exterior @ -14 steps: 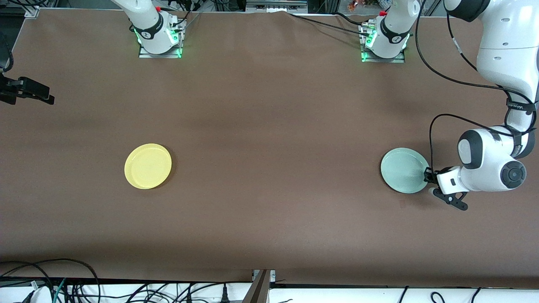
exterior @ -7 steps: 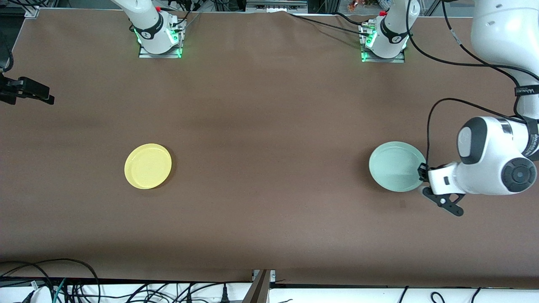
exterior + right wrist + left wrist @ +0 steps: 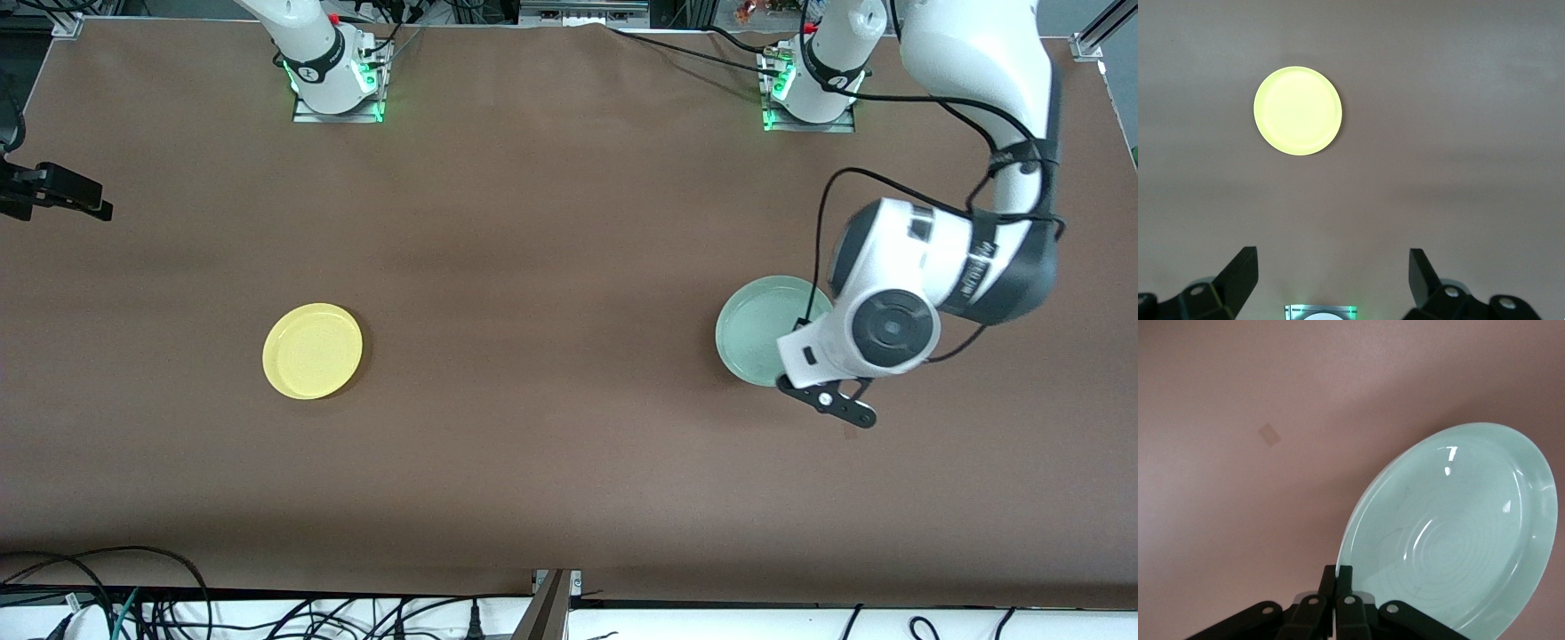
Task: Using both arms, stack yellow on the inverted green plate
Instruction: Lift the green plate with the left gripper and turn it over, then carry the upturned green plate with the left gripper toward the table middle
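The pale mint-green plate (image 3: 756,338) is held by its rim in my left gripper (image 3: 1337,570), hollow side toward the front camera and somewhat tilted, over the table toward the left arm's end. The fingers are pinched on the rim, and the plate's ringed inner face shows in the lower right of the left wrist view (image 3: 1451,533). In the front view the left wrist covers part of the plate. The bright yellow plate (image 3: 312,350) lies flat and upright on the table toward the right arm's end, and it also shows in the right wrist view (image 3: 1298,111). My right gripper (image 3: 1330,260) is open and empty, waiting high over the table.
The arm bases (image 3: 336,84) (image 3: 807,93) stand along the table's edge farthest from the front camera. My black right gripper juts in at the right arm's end. Cables (image 3: 107,587) lie along the nearest edge. A small pale mark (image 3: 1269,435) is on the brown table.
My left arm has lifted the green plate off the table and carried it toward the table's middle. The yellow plate and the right arm have not moved.
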Controlling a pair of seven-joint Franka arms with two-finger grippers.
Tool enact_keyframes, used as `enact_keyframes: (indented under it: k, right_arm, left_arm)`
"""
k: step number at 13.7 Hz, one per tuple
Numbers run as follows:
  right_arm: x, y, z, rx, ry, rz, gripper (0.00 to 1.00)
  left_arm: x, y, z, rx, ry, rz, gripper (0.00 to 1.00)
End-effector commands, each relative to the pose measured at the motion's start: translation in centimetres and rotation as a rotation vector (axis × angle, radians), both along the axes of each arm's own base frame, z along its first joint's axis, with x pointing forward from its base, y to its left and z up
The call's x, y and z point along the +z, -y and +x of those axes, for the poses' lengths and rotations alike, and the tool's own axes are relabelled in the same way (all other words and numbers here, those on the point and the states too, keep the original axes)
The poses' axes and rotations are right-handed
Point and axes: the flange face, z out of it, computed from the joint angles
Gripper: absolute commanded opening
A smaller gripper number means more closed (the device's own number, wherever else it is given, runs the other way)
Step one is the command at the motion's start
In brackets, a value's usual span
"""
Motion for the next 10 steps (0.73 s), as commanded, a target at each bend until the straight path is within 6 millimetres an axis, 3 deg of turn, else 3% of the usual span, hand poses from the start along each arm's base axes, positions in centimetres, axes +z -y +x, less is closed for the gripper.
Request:
enact_keyframes:
  k: [1, 2, 4, 8, 10]
  right_arm:
    - [0.3, 0.4, 0.1, 0.048, 0.0, 0.012, 1.0]
    - [0.3, 0.5, 0.0, 0.068, -0.002, 0.014, 1.0]
    - [0.3, 0.7, 0.0, 0.051, 0.0, 0.014, 1.0]
    - [0.0, 0.7, 0.0, 0.054, -0.013, 0.006, 1.0]
    - [-0.1, 0.8, 0.0, 0.052, -0.015, 0.006, 1.0]
  left_arm:
    - [3.4, 5.5, -2.4, -0.016, 0.083, 0.212, 0.0]
    - [4.6, 8.2, -3.6, -0.052, 0.121, 0.292, 0.0]
    - [4.1, 12.0, -6.1, -0.063, 0.141, 0.395, 0.0]
    - [-0.9, 18.1, -9.7, -0.167, 0.201, 0.672, 0.0]
    - [-2.8, 20.0, -11.4, -0.194, 0.235, 0.755, 0.0]
